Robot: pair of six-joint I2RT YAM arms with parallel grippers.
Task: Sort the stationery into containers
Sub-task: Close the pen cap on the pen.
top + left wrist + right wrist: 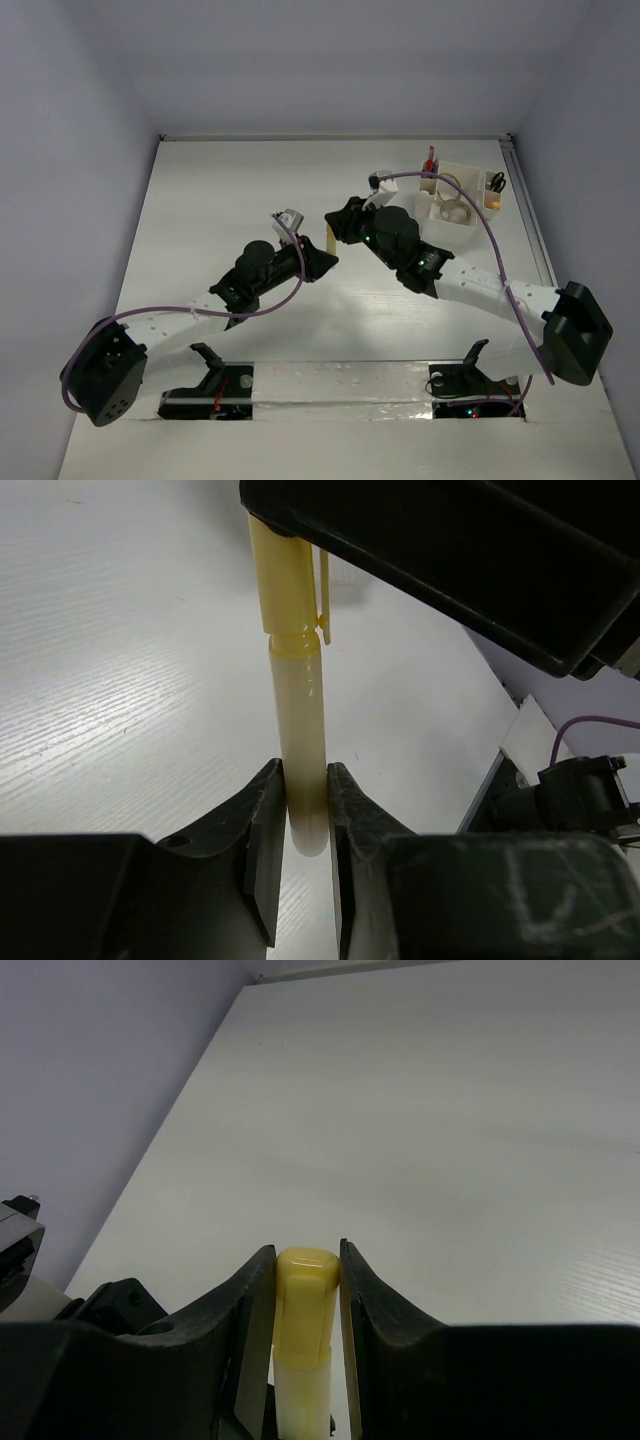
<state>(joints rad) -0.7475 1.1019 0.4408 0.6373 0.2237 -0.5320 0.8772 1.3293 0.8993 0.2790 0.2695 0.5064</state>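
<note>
both arms meet mid-table on one yellow pen (296, 700). left gripper (304, 815) is clamped on the pale barrel end, fingers tight on both sides. right gripper (306, 1270) is clamped on the capped end, cap tip just showing between its fingers. in the top view the pen bridges the two grippers over the table (230, 190); can't tell if it's lifted clear or touching. white organiser (462, 232) sits far right, well apart from the pen. in it: red pen (428, 160) upright in a rear-left slot, tape roll (452, 207) in the front compartment, scissors (495, 183) handles-up on the right side
</note>
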